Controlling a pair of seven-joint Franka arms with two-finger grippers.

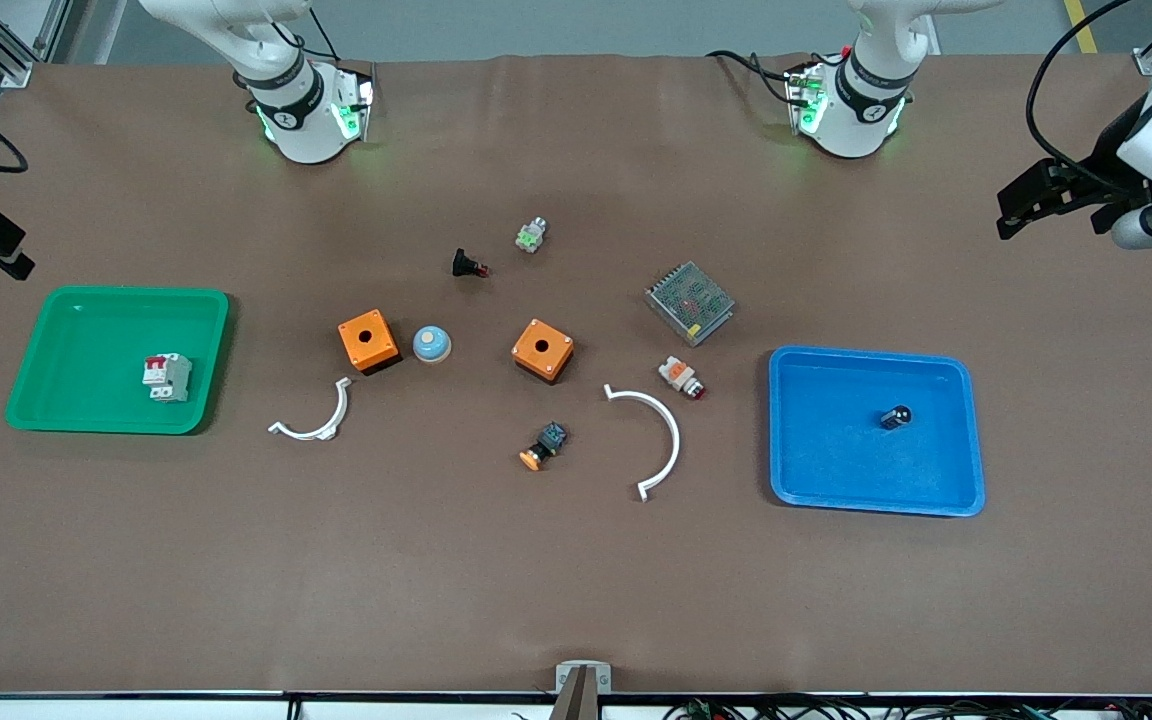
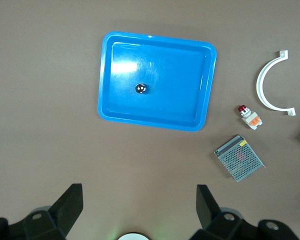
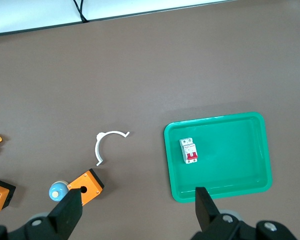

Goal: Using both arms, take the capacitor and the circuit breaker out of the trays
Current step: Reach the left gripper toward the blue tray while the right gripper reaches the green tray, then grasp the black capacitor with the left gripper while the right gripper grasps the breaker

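The capacitor [image 1: 896, 417], a tiny black cylinder with a pale end, lies in the blue tray [image 1: 836, 460] at the left arm's end of the table. It also shows in the left wrist view [image 2: 141, 88]. The breaker [image 1: 167, 378], white-grey with red levers, lies in the green tray [image 1: 86, 350] at the right arm's end, and in the right wrist view [image 3: 189, 150]. My left gripper [image 2: 138, 192] is open and empty, high over bare table between the blue tray and its base. My right gripper [image 3: 138, 196] is open and empty, high over the table beside the green tray.
Between the trays lie two orange boxes [image 1: 368, 340] [image 1: 542, 349], a blue-and-white round button [image 1: 431, 344], two white curved clips [image 1: 316, 425] [image 1: 658, 440], a metal mesh unit [image 1: 690, 302], a white-and-orange part [image 1: 681, 376], a black red-tipped part [image 1: 469, 264] and an orange-capped button [image 1: 544, 446].
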